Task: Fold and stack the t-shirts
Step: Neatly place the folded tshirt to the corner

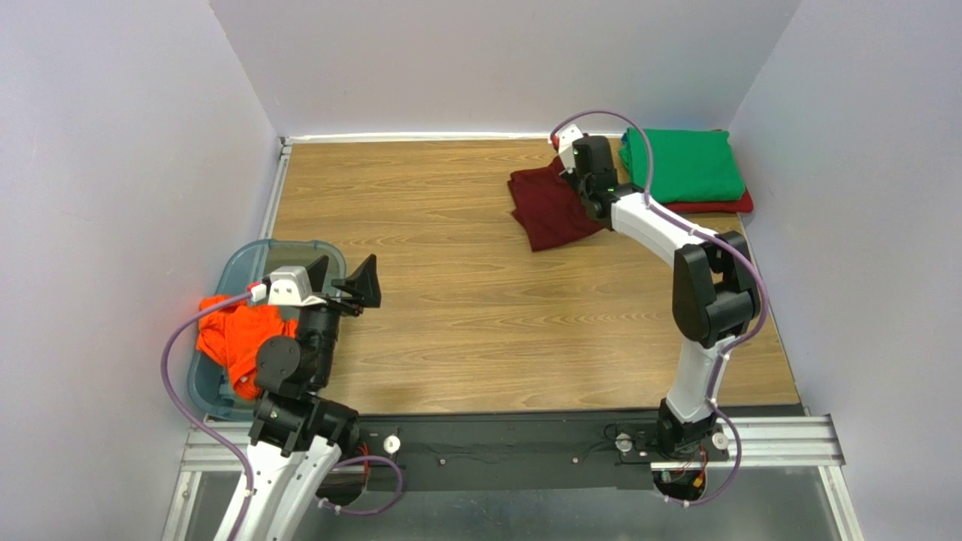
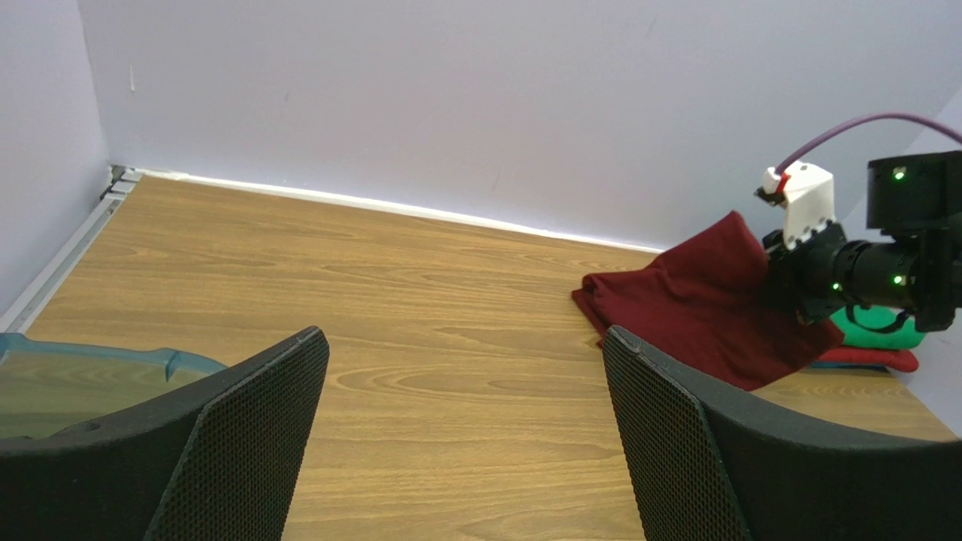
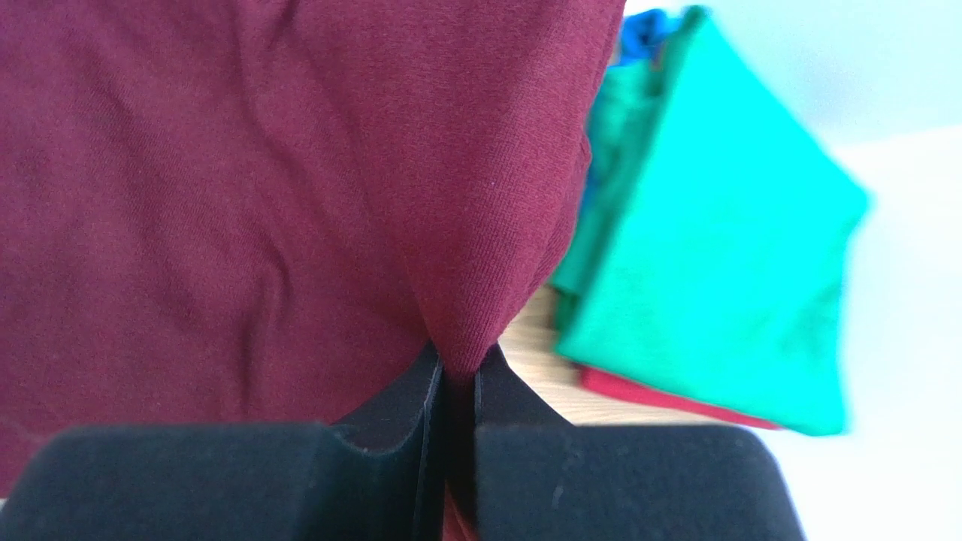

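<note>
Dark maroon cloth t-shirt (image 1: 551,212): far right of wooden tabletop (image 1: 452,282), just beside stack, roughly folded, one edge lifted. Pinched at that edge by right gripper (image 3: 457,366), fingers pressed together on cloth. Stack so far: folded green t-shirt (image 1: 681,163) on red t-shirt (image 1: 723,206). Hovering over near left of tabletop: left gripper (image 2: 463,338), fingers spread, nothing held. In teal plastic bin (image 1: 243,257): crumpled bright orange t-shirt (image 1: 232,333), not yet folded. Judged past halfway: maroon to place, orange to fold.

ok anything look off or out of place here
Nothing damaged or spilled. The maroon shirt lies rumpled and askew beside the folded green shirt stacked on a red shirt, one fold pinched between the fingers of the right gripper. The orange shirt sits crumpled in the bin.
</note>
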{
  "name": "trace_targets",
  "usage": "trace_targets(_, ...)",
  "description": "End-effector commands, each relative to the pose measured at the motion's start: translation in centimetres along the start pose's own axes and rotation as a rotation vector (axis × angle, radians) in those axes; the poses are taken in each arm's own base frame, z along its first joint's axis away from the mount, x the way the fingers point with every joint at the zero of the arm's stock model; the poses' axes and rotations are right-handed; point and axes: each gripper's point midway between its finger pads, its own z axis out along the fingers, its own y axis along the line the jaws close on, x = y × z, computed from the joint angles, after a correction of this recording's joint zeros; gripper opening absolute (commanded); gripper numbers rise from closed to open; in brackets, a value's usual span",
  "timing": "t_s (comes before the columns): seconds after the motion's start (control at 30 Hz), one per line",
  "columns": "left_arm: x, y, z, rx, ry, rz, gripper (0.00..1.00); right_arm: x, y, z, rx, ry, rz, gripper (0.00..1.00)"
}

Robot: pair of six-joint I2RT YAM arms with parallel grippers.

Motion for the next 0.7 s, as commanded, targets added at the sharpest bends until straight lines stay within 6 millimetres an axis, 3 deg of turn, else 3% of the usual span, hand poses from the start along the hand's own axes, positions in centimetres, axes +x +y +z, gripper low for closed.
trace_targets(0.0,-0.1,0.6,0.2,-0.033,0.006,0.024,0.98,-1.1,-4.0,0.2,0.110,0.002,-0.071,0.01)
trace_targets(0.2,0.3,0.9,0.3,-0.055,0.022,0.029,0.98,-2.2,-8.2,-0.6,0.201,-0.003,-0.073,0.01)
trace_targets(0.43,0.3,1.5,0.4,-0.088,0.028,0.033,0.98,-3.9,-11.5,-1.4,0.275,-0.027,-0.052,0.01)
trace_targets(0.67,0.2,1.8,0.3,-0.103,0.022,0.029,0.98,-3.6,-14.0,-1.1,0.363,0.005,0.006,0.01)
